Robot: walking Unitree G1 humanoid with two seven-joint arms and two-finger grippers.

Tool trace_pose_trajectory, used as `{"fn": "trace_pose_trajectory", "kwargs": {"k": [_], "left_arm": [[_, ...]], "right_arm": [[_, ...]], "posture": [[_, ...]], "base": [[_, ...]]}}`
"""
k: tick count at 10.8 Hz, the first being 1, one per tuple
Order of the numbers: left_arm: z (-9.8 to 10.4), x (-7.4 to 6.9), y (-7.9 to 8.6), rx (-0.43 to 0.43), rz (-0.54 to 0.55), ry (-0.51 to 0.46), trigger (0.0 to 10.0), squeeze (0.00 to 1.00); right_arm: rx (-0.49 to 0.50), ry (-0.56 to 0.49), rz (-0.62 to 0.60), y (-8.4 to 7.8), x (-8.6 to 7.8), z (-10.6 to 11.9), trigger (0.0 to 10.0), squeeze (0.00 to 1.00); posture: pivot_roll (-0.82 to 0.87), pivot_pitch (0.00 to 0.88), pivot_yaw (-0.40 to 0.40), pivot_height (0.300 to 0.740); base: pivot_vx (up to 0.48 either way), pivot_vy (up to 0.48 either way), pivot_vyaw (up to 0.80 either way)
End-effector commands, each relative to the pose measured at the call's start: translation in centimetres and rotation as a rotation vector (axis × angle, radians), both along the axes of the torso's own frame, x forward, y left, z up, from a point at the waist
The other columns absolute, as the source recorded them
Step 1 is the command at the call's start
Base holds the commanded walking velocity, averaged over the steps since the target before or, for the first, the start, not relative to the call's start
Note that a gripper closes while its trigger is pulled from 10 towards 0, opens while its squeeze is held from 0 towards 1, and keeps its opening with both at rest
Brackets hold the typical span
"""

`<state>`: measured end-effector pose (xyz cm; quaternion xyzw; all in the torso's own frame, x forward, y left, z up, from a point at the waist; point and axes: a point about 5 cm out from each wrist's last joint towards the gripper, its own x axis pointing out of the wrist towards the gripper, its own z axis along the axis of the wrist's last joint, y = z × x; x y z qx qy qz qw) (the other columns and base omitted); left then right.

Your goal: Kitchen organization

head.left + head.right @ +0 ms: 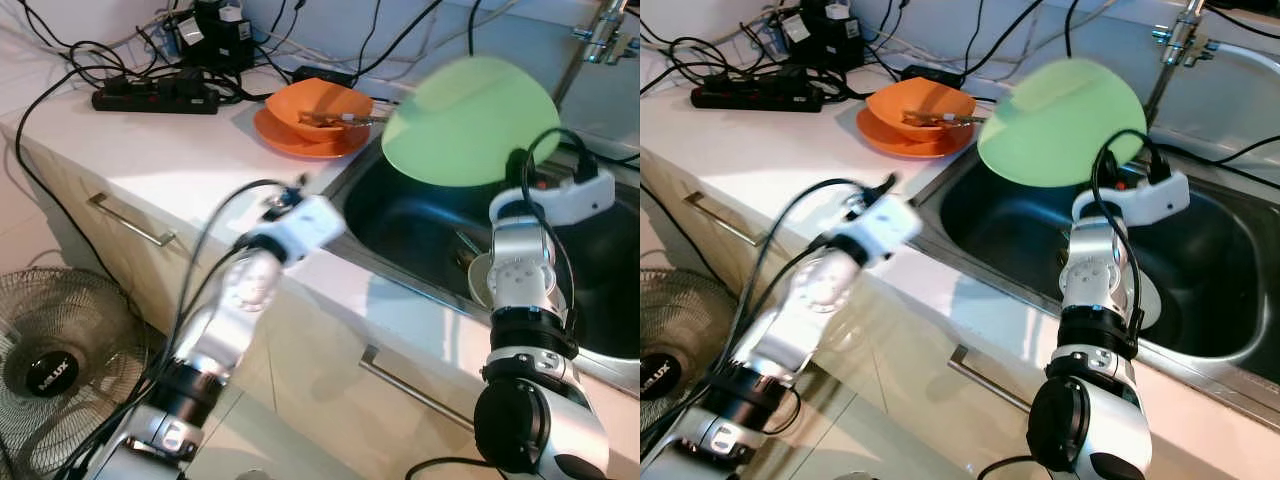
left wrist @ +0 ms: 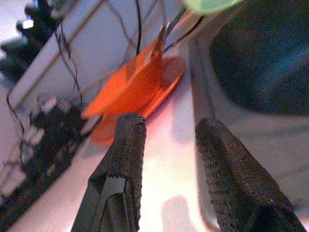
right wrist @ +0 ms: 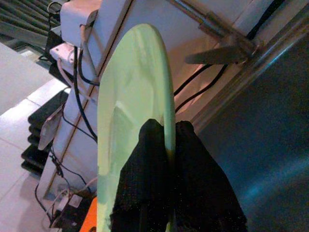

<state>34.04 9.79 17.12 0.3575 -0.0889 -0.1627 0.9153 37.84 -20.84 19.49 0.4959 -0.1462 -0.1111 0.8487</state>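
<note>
Green plate (image 1: 470, 120) pinched by its rim in right gripper (image 3: 166, 140), raised over sink (image 1: 400, 215) | left gripper (image 2: 166, 145) parted, empty, aimed at orange bowl (image 1: 318, 108) on counter (image 1: 170, 165) | advice: keep plate steady, clear faucet (image 1: 1175, 45), land gently on counter.

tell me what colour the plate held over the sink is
Light green plate, pinched by the right tool; clearest in the left eye view.
</note>
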Motion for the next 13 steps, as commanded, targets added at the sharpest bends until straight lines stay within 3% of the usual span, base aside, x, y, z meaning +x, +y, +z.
{"fn": "trace_pose_trajectory", "kwargs": {"k": [1, 4, 7, 8, 9, 11, 13], "left_arm": [[-0.4, 0.0, 0.3, -0.023, 0.013, 0.036, 10.0, 0.0], [-0.5, -0.1, 0.5, -0.053, 0.021, 0.053, 10.0, 0.0], [-0.6, -0.1, 0.6, -0.069, 0.017, 0.079, 10.0, 0.0], [-0.8, -0.3, 0.5, -0.128, 0.005, 0.12, 10.0, 0.0], [-1.5, -0.6, -0.1, -0.409, -0.033, 0.267, 10.0, 0.0], [-0.5, -1.4, -1.6, -0.619, -0.136, 0.361, 10.0, 0.0], [0.7, -2.5, -3.4, -0.737, -0.24, 0.441, 10.0, 0.0]], "right_arm": [[-0.006, -0.034, -0.055, -1.0, -0.2, 0.7, 10.0, 0.0], [-0.01, -0.005, -0.131, -2.1, -0.4, 0.3, 10.0, 0.0], [-0.136, 0.056, -0.145, -2.0, -0.3, -0.3, 10.0, 0.0], [-0.184, 0.076, -0.134, -1.6, -0.3, -0.6, 10.0, 0.0], [-0.337, 0.131, -0.097, -0.7, 0.0, -1.4, 10.0, 0.0], [-0.444, 0.153, -0.078, -0.2, 0.2, -1.6, 10.0, 0.0], [-0.549, 0.18, -0.045, 0.6, 0.5, -1.9, 10.0, 0.0]], "posture": [[0.26, 0.032, -0.037, 0.74], [0.26, 0.033, -0.035, 0.74], [0.26, 0.035, -0.034, 0.74], [0.26, 0.035, -0.035, 0.74], [0.26, 0.036, -0.035, 0.74], [0.26, 0.035, -0.037, 0.74], [0.26, 0.028, -0.041, 0.74]], "base": [[0.0, 0.0, 0.0], [0.0, 0.0, 0.0], [0.0, 0.0, 0.0], [0.0, 0.0, 0.0], [0.0, 0.0, 0.0], [0.0, 0.0, 0.0], [0.0, 0.0, 0.0]]}}
